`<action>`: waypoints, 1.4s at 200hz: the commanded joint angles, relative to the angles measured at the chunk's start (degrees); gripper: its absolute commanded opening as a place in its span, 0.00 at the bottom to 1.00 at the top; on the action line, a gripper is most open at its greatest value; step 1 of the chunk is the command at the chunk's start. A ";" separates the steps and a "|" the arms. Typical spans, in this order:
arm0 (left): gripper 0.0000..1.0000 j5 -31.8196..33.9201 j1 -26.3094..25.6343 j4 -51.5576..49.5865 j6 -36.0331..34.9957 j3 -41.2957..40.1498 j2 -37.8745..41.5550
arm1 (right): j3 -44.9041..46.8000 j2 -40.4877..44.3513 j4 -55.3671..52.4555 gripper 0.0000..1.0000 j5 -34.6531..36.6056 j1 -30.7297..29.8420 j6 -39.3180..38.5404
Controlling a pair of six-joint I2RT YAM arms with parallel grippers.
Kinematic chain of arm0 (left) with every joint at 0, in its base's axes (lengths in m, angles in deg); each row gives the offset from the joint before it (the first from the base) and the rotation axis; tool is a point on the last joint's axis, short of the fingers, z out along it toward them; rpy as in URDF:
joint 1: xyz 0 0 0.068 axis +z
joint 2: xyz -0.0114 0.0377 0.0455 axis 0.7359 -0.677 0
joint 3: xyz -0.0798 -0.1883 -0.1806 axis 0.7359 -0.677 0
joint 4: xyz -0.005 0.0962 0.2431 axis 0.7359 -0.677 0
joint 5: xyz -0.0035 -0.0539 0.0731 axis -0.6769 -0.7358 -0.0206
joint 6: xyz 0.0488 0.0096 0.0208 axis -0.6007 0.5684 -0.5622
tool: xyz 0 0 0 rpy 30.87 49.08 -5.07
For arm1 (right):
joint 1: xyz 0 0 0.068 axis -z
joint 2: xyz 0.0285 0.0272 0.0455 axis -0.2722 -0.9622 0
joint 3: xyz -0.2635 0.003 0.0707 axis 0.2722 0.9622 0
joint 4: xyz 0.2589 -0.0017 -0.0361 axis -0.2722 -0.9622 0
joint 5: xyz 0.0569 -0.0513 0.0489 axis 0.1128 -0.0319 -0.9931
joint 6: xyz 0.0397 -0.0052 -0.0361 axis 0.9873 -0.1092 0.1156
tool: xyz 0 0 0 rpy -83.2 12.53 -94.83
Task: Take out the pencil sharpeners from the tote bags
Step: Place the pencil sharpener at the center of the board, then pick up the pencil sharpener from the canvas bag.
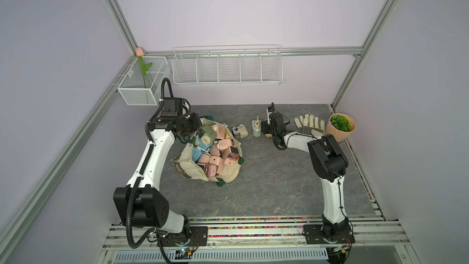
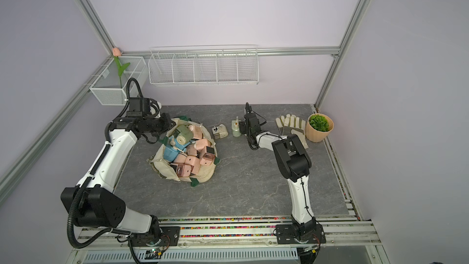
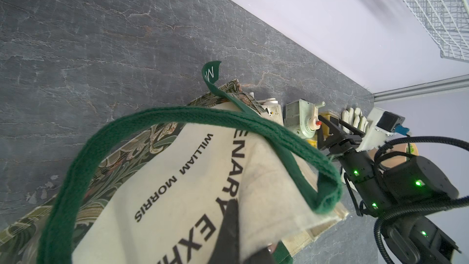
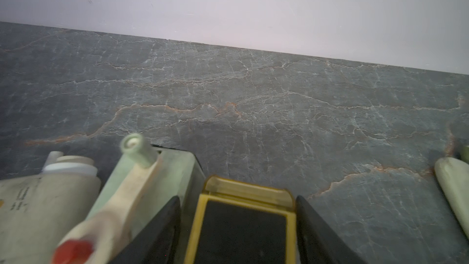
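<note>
Left gripper (image 1: 197, 130) clamped on the tote bag (image 1: 190, 160) rim, right gripper (image 4: 237, 199) jaws parted, yellow pencil sharpener (image 4: 243, 224) between its fingers, pale green sharpener (image 4: 182, 173) just beside

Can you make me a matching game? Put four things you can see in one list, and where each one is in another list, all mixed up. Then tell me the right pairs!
Things:
1. yellow sharpener
2. tote bag
3. gloves
4. tulip

Places:
A. standing in the white mesh basket
B. lying beside the plant pot
C. between the fingers of the right hand
D. lying open on the table, full of pink sharpeners

Pairs: 1-C, 2-D, 3-B, 4-A.
</note>
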 commanded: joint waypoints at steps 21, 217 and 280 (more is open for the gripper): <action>0.00 0.40 0.68 -1.44 -0.27 -0.15 1.41 | 5.13 11.47 -0.67 0.73 -0.92 -0.03 2.47; 0.00 0.88 0.71 -1.61 -0.29 -0.08 0.90 | 9.21 33.08 -13.44 0.65 -14.89 -27.56 -19.57; 0.00 0.87 0.75 -1.44 -0.29 -0.27 1.41 | 1.41 20.06 -11.85 0.72 -11.12 -34.39 -29.71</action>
